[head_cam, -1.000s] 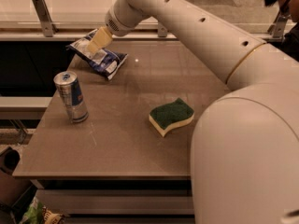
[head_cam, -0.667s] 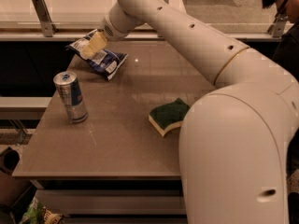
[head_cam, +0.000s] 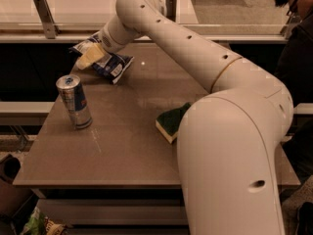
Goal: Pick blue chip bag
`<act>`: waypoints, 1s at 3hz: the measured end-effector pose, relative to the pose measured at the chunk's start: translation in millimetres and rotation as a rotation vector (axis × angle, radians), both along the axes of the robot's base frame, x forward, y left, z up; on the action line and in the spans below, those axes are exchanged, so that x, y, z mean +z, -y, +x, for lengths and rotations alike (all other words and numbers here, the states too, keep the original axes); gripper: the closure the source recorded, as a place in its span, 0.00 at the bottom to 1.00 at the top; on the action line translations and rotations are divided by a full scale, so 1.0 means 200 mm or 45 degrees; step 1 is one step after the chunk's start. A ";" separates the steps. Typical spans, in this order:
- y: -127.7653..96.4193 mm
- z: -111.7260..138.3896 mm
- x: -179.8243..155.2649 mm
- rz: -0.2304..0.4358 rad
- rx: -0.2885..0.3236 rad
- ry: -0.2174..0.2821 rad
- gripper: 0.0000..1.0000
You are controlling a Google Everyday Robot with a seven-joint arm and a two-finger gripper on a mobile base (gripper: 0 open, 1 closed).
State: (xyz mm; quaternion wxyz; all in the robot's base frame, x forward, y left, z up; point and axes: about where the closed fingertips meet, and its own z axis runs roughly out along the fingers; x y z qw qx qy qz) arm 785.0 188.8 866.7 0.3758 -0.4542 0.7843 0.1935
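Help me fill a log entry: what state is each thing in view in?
blue chip bag: crumpled, on the table, near its far edge.
gripper: down on one end of the bag.
drink can: upright, apart from the bag.
sponge: flat, green side up, partly behind the arm.

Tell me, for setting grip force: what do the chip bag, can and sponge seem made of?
Blue chip bag: thin foil-like film, crinkled, glossy. Can: likely metal, shiny silver rim. Sponge: apparently foam, yellow under matte green scrub layer. The gripper is at the bag's left end.
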 end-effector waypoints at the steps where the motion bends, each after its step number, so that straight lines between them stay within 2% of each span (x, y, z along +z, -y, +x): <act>1: -0.01 0.00 -0.01 -0.004 0.003 -0.002 0.17; 3: -0.03 -0.01 -0.04 -0.007 0.011 -0.011 0.65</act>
